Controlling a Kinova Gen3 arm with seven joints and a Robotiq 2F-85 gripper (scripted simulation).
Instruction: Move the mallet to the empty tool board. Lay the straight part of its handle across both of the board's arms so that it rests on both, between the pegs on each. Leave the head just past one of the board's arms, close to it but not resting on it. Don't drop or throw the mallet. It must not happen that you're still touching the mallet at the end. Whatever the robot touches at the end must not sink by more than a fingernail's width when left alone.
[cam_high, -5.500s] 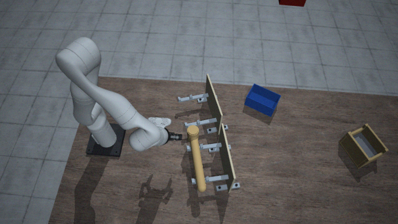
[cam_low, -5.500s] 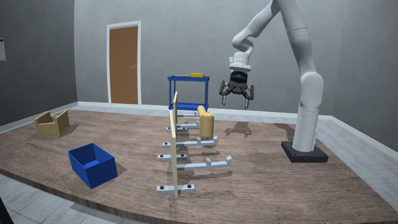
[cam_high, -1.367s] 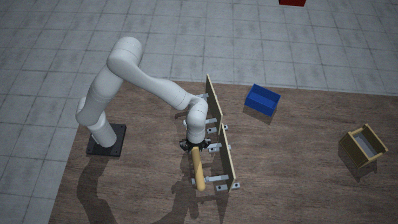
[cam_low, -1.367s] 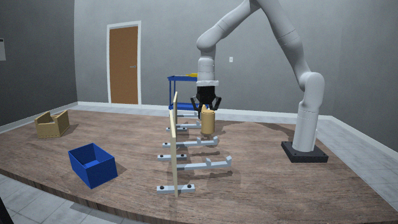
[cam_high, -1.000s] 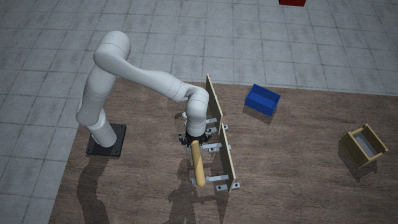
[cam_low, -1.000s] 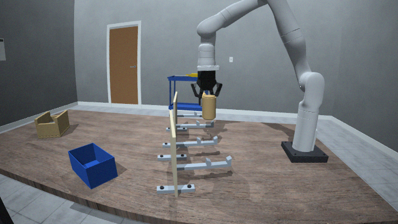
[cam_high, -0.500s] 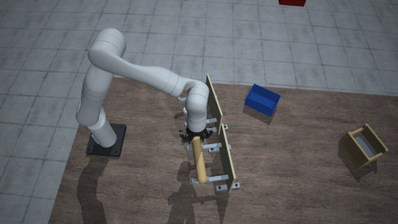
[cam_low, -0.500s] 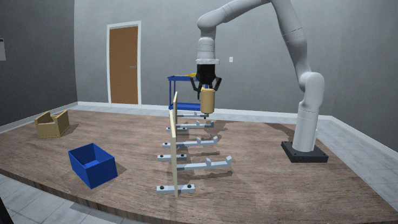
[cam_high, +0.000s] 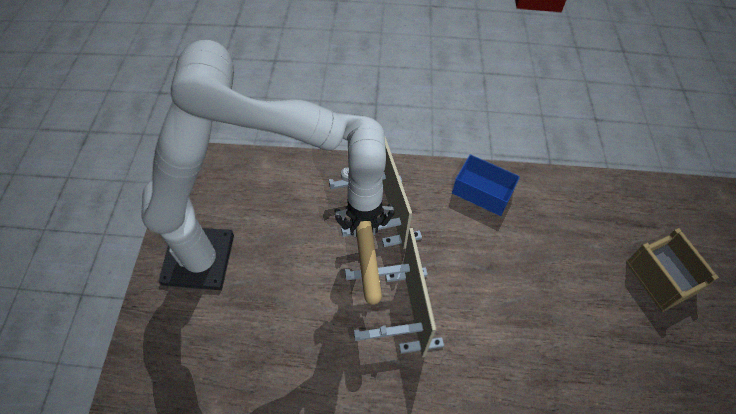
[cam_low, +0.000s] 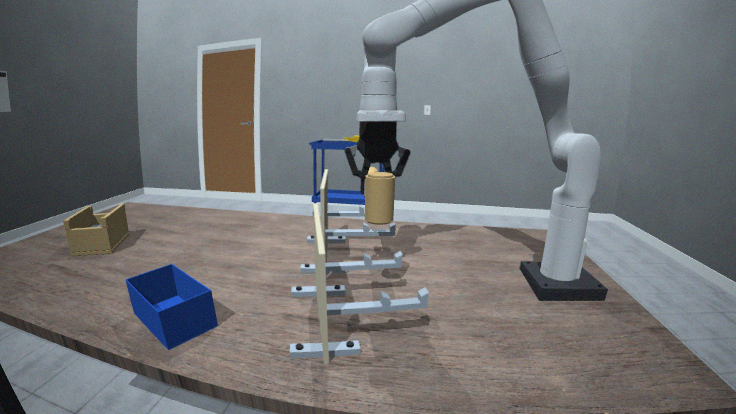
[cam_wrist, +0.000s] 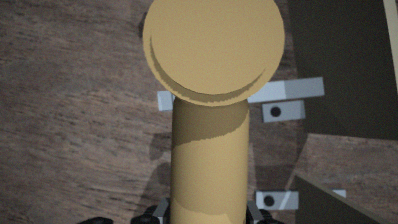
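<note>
My gripper (cam_high: 360, 223) points straight down and is shut on the tan mallet (cam_high: 369, 262). In the exterior view the gripper (cam_low: 378, 167) holds the mallet (cam_low: 379, 198) just above a grey pegged arm (cam_low: 365, 230), clear of the table. In the wrist view the mallet (cam_wrist: 210, 100) runs out from my fingers and ends in a wide round face. That face covers part of a grey arm (cam_wrist: 287, 90). Two thin tan tool boards stand in a row, the far one (cam_high: 396, 185) and the near one (cam_high: 422, 298). Nothing lies on the near board's arms (cam_low: 378, 304).
A blue bin (cam_high: 484, 184) sits right of the boards and an open wooden crate (cam_high: 671, 267) farther right. A blue cart (cam_low: 331, 169) stands behind the boards. The robot base (cam_high: 195, 257) is left of the boards. Grey foot brackets (cam_low: 324, 350) hold the boards.
</note>
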